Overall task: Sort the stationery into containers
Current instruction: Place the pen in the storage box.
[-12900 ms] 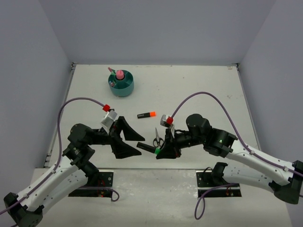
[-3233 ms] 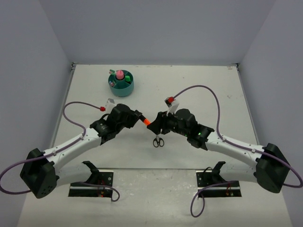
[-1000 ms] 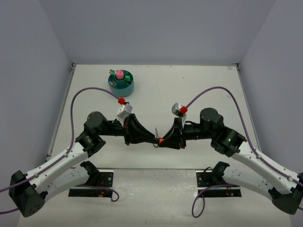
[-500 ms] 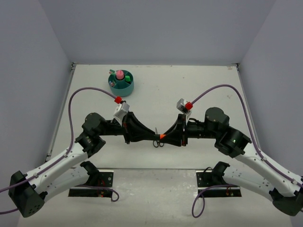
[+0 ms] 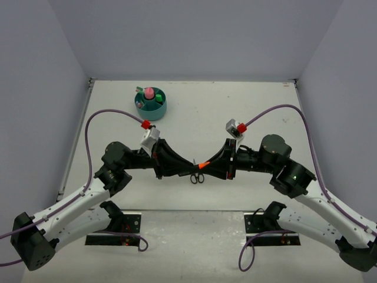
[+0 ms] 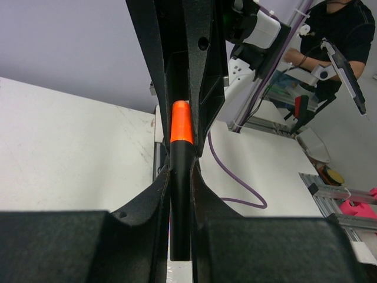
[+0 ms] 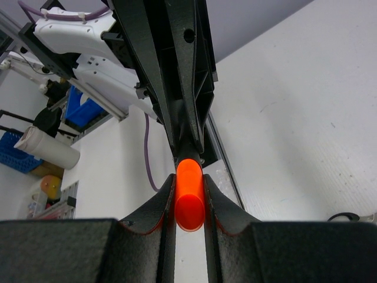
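Observation:
A black highlighter with an orange cap (image 5: 200,165) hangs above the table between my two grippers. My left gripper (image 5: 193,168) is shut on its black body (image 6: 179,200). My right gripper (image 5: 207,164) is shut on its orange cap (image 7: 189,197). The two grippers point at each other, tips almost meeting. Black-handled scissors (image 5: 197,177) lie on the table just under them. The round teal organiser (image 5: 158,111) stands at the back left and holds a pink tube (image 5: 149,93) and green-capped items.
The white table ends at a raised edge on the left (image 5: 75,141) and grey walls behind. Purple cables (image 5: 106,115) arc over both arms. The two arm bases (image 5: 123,227) sit at the near edge.
The right gripper has risen, with the highlighter now held between the two grippers; it now sits higher over the scissors. The right wrist has drawn back to the right.

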Controlling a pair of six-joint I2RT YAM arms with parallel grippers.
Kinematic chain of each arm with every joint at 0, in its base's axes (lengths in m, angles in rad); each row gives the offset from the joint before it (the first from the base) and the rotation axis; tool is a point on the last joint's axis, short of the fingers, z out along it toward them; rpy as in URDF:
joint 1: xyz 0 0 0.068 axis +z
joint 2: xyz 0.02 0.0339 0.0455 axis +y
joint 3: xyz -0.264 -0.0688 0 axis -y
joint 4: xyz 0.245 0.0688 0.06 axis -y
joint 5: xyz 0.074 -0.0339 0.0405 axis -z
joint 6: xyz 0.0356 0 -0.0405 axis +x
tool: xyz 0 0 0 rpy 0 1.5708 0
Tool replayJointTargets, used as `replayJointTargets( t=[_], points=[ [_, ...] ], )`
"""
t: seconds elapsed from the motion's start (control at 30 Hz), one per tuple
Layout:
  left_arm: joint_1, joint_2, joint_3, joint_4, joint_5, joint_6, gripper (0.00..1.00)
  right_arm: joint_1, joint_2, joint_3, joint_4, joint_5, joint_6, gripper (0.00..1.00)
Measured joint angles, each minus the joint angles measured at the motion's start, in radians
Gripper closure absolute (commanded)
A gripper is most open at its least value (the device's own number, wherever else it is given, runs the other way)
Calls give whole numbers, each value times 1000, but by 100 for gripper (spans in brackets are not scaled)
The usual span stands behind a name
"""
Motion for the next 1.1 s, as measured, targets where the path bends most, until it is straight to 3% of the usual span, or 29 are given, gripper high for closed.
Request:
replayJointTargets(
  t=[0.63,0.73,0.77,0.83,0.87,0.97,1.1],
  points=[
    [14,75,0,-18,-32,-10,99,-49,53,-1,15,60,40,100],
    [17,92,1,-49,-51,-9,76,-59,77,-1,15,75,47,100],
    [17,92,2,-62,-60,-9,63,-60,82,-1,15,80,48,100],
    [16,90,12,-105,-84,0,29,-61,90,-2,26,95,51,100],
    [13,90,23,-145,-105,5,2,-61,94,-2,47,110,52,100],
    [5,89,86,-323,-210,22,0,-70,103,-2,91,167,52,100],
    [2,75,219,-621,-496,25,0,-96,151,-2,118,266,56,100]
  ],
)
